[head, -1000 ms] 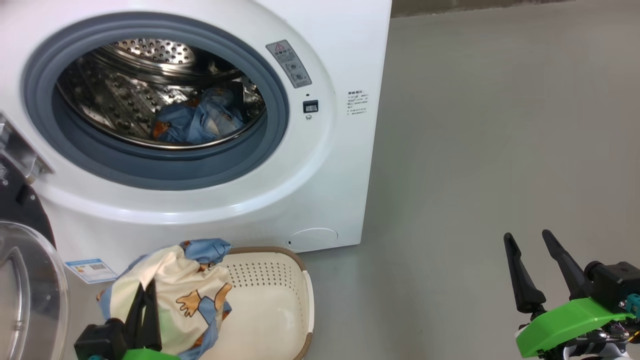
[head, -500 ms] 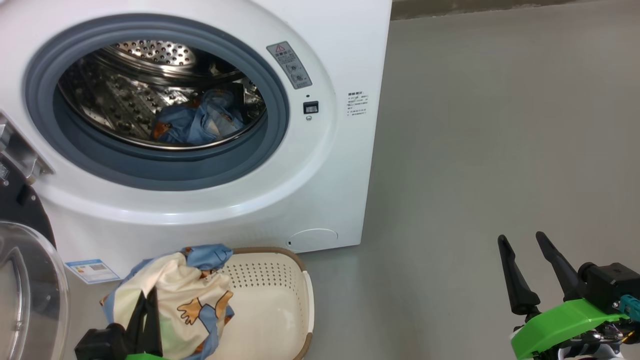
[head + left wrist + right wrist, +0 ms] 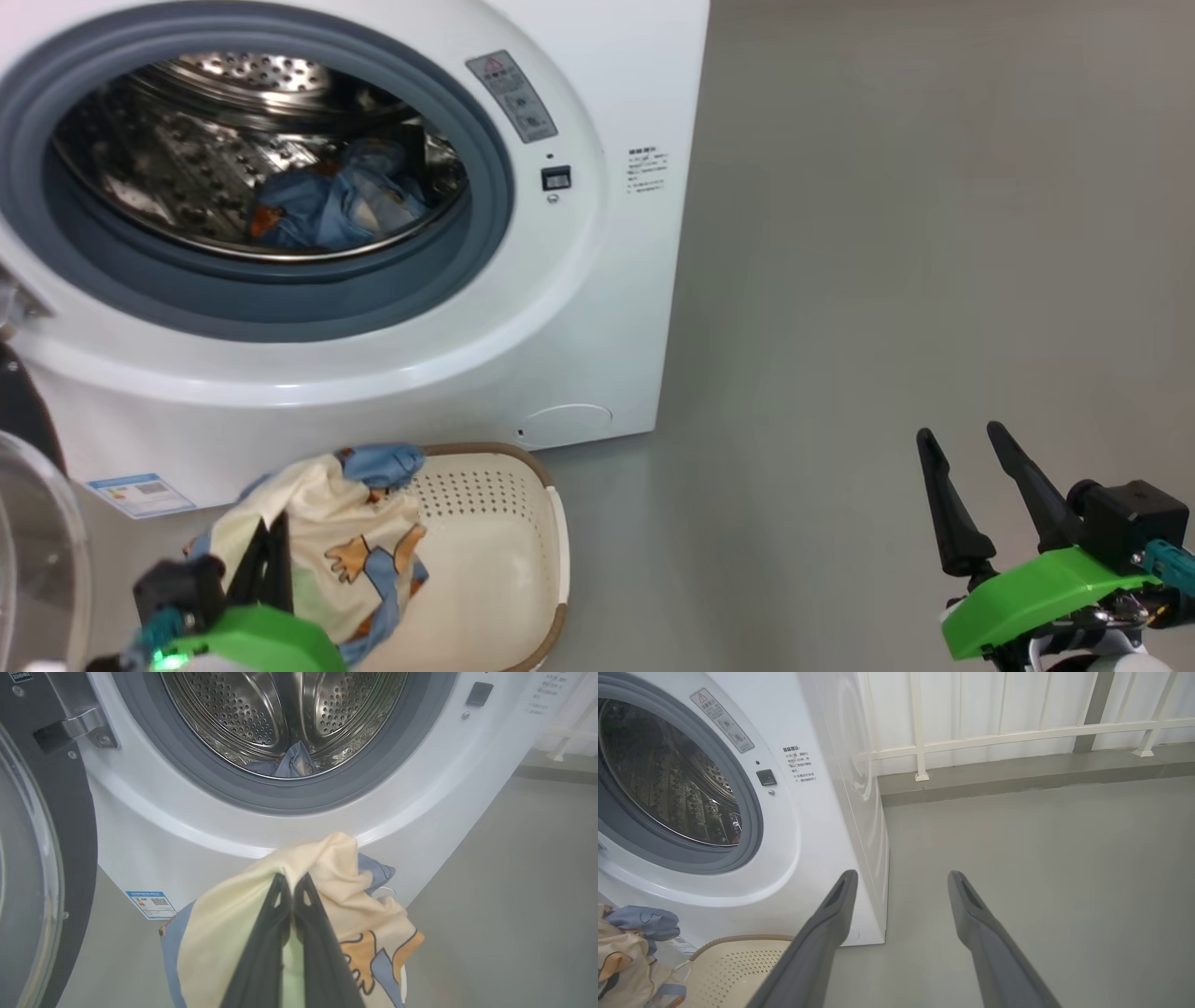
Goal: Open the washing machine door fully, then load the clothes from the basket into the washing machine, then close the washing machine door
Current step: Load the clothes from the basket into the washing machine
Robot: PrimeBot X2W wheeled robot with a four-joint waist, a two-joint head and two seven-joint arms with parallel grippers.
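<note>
A plain laundry space: a white front-loading washing machine (image 3: 579,280) stands at the upper left of the head view on a smooth grey floor (image 3: 887,233), a cream basket (image 3: 476,495) sits at the lower left, and white ribbed wall panels (image 3: 994,700) with a cream railing (image 3: 1017,735) cross the top of the right wrist view.

Grey warning label (image 3: 512,96) sitting on washing machine (image 3: 597,308) front, upper right of drum opening (image 3: 187,140): showing red triangle warning sign at top, small print below blurring out. Block of black Chinese print (image 3: 799,764) running further right of drum opening; heading appearing to read 温馨提示, lines under it too small. Blue-edged sticker (image 3: 152,904) sitting lower left of drum opening, carrying QR code, text unreadable. Dark label with white outline on door (image 3: 74,826), upper left of drum opening, showing print, cut off, not readable.
</note>
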